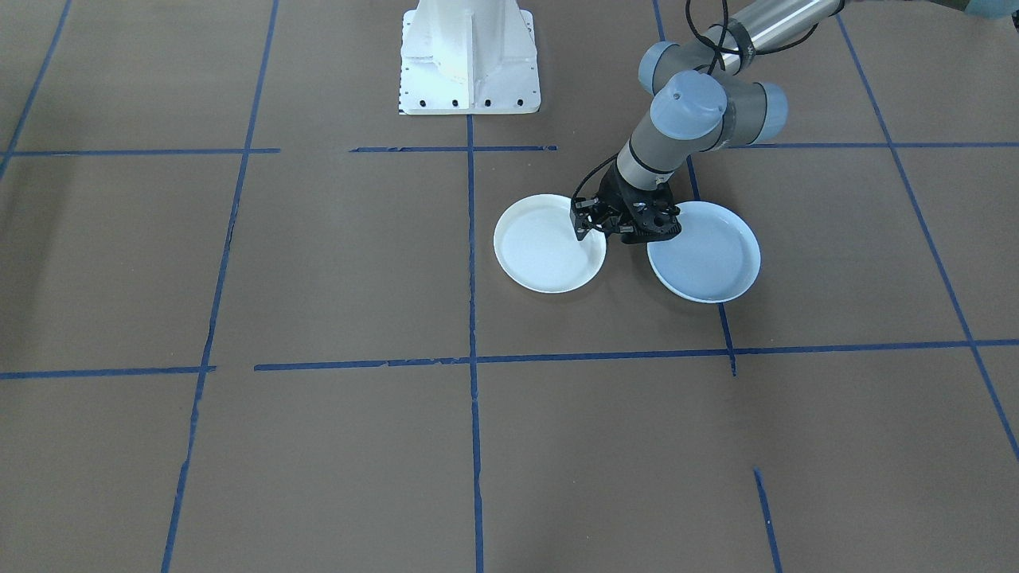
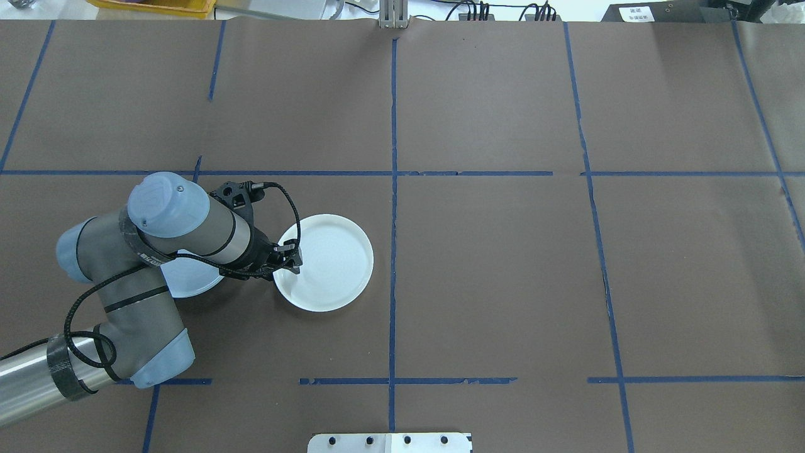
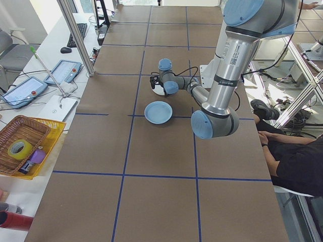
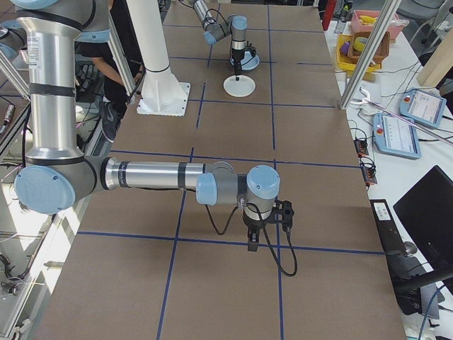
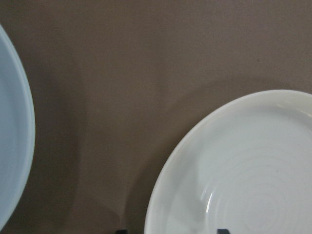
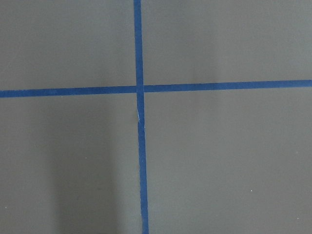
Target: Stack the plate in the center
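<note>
The pale blue-grey plate, smooth inside with a low raised rim, lies flat just beside the ringed cream plate. The left gripper straddles the cream plate's rim; whether it grips I cannot tell. The right gripper is empty.

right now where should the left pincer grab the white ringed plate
Grip the white ringed plate by its low raised rim, on the edge facing the pale blue plate. It lies flat on the table, so only the rim gives a hold: one finger inside, one outside, coming down from above. The left pincer already sits over that edge, which probably suits.
</note>
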